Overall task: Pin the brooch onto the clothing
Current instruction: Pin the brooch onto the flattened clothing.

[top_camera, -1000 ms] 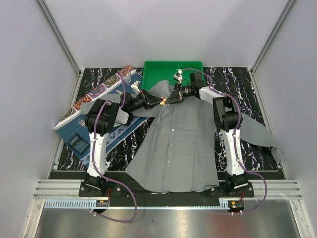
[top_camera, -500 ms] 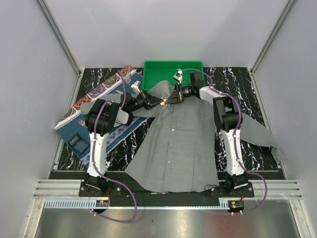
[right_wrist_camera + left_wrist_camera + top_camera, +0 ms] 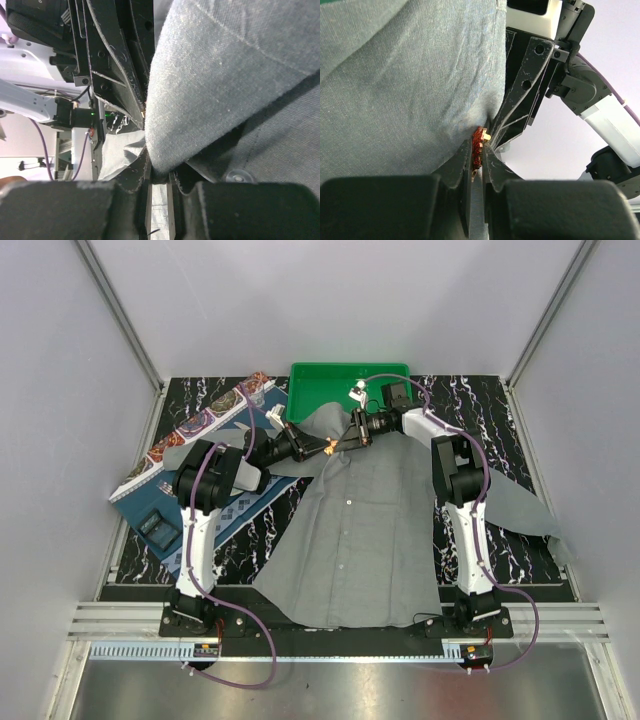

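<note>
brooch (image 3: 479, 141) mostly hidden between left fingers (image 3: 459, 167)

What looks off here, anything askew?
Nothing damaged or spilled. The shirt lies crooked: its collar end laps over the green tray rim, pinched by the right end effector; the left end effector grips the brooch.

Twin white-and-black arms with purple cabling

The left arm (image 3: 195, 540) and right arm (image 3: 467, 540) each have white tubular links, bulky black motor joints and looping purple cables (image 3: 245, 425). The left gripper (image 3: 479, 146) has matte black tapering fingers (image 3: 459, 165). The right gripper (image 3: 159, 172) has a black frame pierced by round holes (image 3: 538, 50).
</note>
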